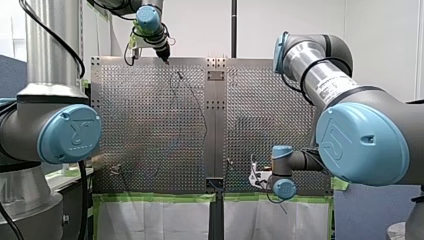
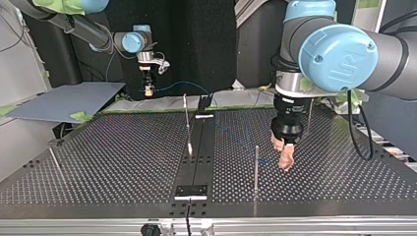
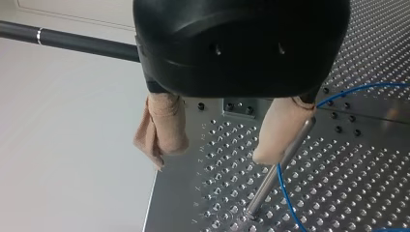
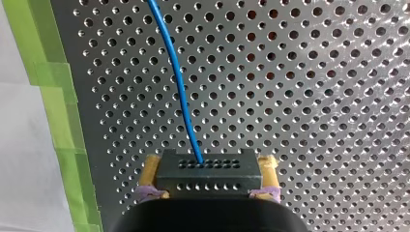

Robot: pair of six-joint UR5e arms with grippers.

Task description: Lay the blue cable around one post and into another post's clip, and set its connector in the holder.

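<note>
two yellow pads [image 4: 151, 175] of my right gripper [image 4: 209, 182] are clamped on the black connector [image 4: 208, 166], one at each end of it. the blue cable [image 4: 180, 92] leaves the connector's face and runs straight ahead over the perforated table [image 4: 314, 96]. green tape [image 4: 63, 121] lines the table's edge off to one side. in the top view this gripper hangs at eleven o'clock, near the table's far edge. the connector is held above the table and is not yet in any holder.

my left gripper [image 3: 215, 152] stands with its beige pads [image 3: 164, 128] apart and nothing between them. a thin metal post [image 3: 270, 186] rises just outside one pad and looks to touch it. the cable bends beside that post, clear of its foot. in the top view the gripper sits at four o'clock, with the post just on its nine o'clock side.

as i judge it, the loop round the post is not yet laid, and the clip and holder steps are not yet done. the main risk is tension. if my right arm pulls the connector away too hard, the slack loop could ride up the post and slip over its top, or the connector could twist in the pads. a second risk is the open pad beside the post: a sideways move there could bend the post or drag the cable away from it.
</note>
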